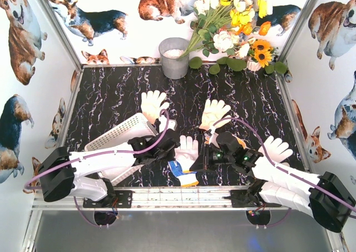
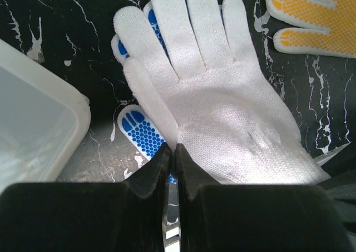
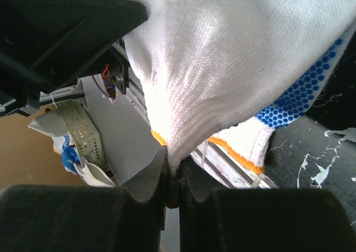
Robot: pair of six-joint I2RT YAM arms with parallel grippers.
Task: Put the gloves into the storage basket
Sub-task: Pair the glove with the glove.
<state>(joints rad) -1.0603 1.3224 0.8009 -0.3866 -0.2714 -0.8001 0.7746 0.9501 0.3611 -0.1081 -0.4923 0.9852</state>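
Observation:
A cream-white glove [image 1: 187,149] lies in the middle of the table, on top of the blue dotted glove [image 1: 181,172]. My right gripper [image 3: 172,171] is shut on this white glove [image 3: 233,52] at its cuff, lifting that end off the blue glove [image 3: 300,96]. My left gripper [image 2: 173,149] is shut, its tips against the thumb-side edge of the same white glove [image 2: 222,113]; blue fingertips [image 2: 142,132] peek out beneath. The white storage basket [image 1: 119,132] stands at the left beside my left arm. At least four more gloves lie around: white [image 1: 153,104], yellow-dotted [image 1: 214,113], white [image 1: 275,148], white.
A grey metal bucket [image 1: 174,57] and a bunch of flowers [image 1: 233,24] stand at the back edge. Printed walls close in the left, right and back. A metal rail [image 1: 183,196] runs along the near edge between the arm bases.

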